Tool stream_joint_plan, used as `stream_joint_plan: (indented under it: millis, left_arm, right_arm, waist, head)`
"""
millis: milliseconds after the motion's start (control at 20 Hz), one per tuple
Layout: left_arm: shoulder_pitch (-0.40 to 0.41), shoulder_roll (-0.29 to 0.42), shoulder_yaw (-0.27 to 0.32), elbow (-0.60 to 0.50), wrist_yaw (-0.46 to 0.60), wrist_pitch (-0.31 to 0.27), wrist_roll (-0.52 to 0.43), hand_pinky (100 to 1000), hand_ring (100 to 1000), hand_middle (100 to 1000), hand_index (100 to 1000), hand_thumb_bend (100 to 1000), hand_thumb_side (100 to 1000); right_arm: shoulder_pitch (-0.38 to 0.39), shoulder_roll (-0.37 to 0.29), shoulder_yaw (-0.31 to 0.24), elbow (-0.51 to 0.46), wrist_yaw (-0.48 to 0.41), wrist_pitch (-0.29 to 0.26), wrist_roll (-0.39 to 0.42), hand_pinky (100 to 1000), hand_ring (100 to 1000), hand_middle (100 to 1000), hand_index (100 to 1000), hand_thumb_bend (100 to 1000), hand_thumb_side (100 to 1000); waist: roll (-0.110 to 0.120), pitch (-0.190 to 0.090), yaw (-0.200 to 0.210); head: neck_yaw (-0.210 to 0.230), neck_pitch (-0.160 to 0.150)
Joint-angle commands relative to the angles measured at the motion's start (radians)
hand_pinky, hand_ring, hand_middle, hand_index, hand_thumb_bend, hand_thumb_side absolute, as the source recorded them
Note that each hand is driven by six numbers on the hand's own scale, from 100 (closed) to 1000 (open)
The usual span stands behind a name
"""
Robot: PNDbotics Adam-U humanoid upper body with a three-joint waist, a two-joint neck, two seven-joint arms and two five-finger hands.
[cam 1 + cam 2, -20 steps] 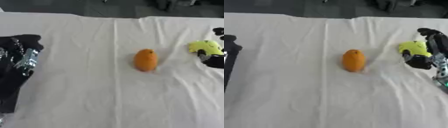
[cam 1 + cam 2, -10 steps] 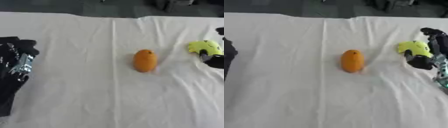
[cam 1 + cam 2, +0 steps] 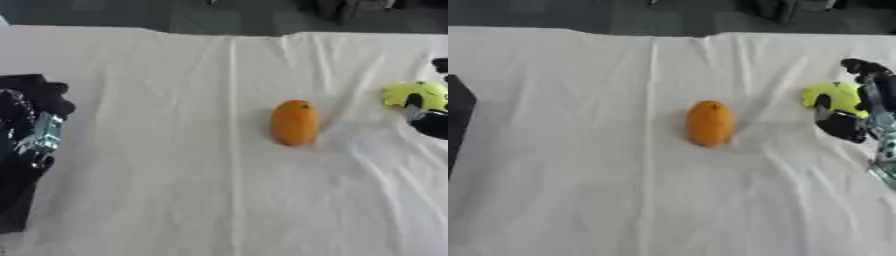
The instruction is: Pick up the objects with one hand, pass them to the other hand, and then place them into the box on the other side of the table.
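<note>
An orange oval fruit [image 3: 295, 122] lies on the white tablecloth near the middle. At the right edge sits a yellow-green object [image 3: 833, 96]. My right hand [image 3: 866, 112] is curled round it, one finger over its top and the thumb below it. My left hand [image 3: 35, 135], black with silver parts, is raised at the left edge, fingers relaxed and holding nothing, well apart from the orange fruit. A black box shows at the left edge in both views.
The white cloth [image 3: 175, 190] covers the whole table and is creased around the fruit. A dark floor with some dark gear [image 3: 785, 7] lies beyond the far edge. The black box shows as a dark shape [image 3: 457, 115] at the left border.
My left hand has shifted slightly at the left edge. My right hand stays on the yellow-green object, and the orange fruit has not moved.
</note>
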Motion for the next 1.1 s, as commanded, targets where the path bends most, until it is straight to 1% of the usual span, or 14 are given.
stream_joint_plan:
  millis: [50,150,300,400,500,600,700,750,900,1100]
  left_arm:
    - [-0.001,0.015,0.016,-0.017,-0.007,-0.025,-0.004,781,714,581,748,100,579]
    - [0.007,0.016,0.019,-0.017,-0.008,-0.035,-0.002,780,712,577,745,100,579]
    - [0.025,0.017,0.024,-0.017,-0.007,-0.044,0.006,779,709,575,743,100,580]
    - [0.036,0.018,0.028,-0.017,-0.006,-0.050,0.012,778,708,574,743,100,580]
    - [0.042,0.017,0.031,-0.017,-0.005,-0.059,0.017,777,707,574,744,100,581]
    - [0.042,0.015,0.033,-0.017,-0.002,-0.069,0.017,777,706,575,744,100,581]
    - [0.039,0.011,0.035,-0.017,-0.001,-0.077,0.014,776,705,573,743,100,576]
    - [0.037,0.008,0.036,-0.017,-0.001,-0.080,0.013,776,704,572,742,100,576]
    - [0.035,-0.002,0.038,-0.017,0.000,-0.088,0.012,775,704,573,742,100,576]
    - [0.035,-0.002,0.042,-0.017,-0.001,-0.099,0.013,772,704,573,741,100,571]
  right_arm:
    - [0.010,-0.036,-0.024,0.011,-0.003,0.075,-0.093,647,894,870,918,210,100]
    - [0.022,-0.036,-0.031,0.014,0.012,0.080,-0.083,659,895,874,922,253,100]
    - [0.036,-0.038,-0.049,0.013,0.041,0.092,-0.077,654,894,871,919,260,100]
    - [0.044,-0.039,-0.060,0.008,0.055,0.098,-0.084,648,894,870,919,242,100]
    - [0.054,-0.040,-0.068,0.003,0.065,0.102,-0.098,648,901,870,918,238,100]
    - [0.060,-0.039,-0.076,0.004,0.071,0.102,-0.121,634,912,876,922,202,100]
    - [0.065,-0.040,-0.081,0.011,0.073,0.096,-0.152,638,920,877,924,243,100]
    - [0.068,-0.041,-0.081,0.016,0.079,0.092,-0.168,641,919,877,924,248,100]
    - [0.077,-0.041,-0.080,0.028,0.088,0.086,-0.193,640,915,877,924,238,100]
    - [0.080,-0.042,-0.085,0.051,0.079,0.089,-0.216,628,897,870,918,234,100]
  waist:
    - [0.001,-0.026,0.005]
    - [0.001,-0.025,0.010]
    - [0.004,-0.024,0.011]
    - [0.006,-0.025,0.010]
    - [0.008,-0.027,0.008]
    - [0.012,-0.029,0.007]
    - [0.015,-0.030,0.006]
    - [0.017,-0.030,0.006]
    - [0.024,-0.029,0.006]
    - [0.035,-0.027,0.007]
  head:
    - [-0.011,-0.008]
    - [-0.016,-0.011]
    - [-0.019,-0.010]
    - [-0.023,-0.007]
    - [-0.027,-0.003]
    - [-0.030,0.001]
    - [-0.030,0.001]
    - [-0.031,0.000]
    - [-0.033,-0.003]
    - [-0.031,-0.008]
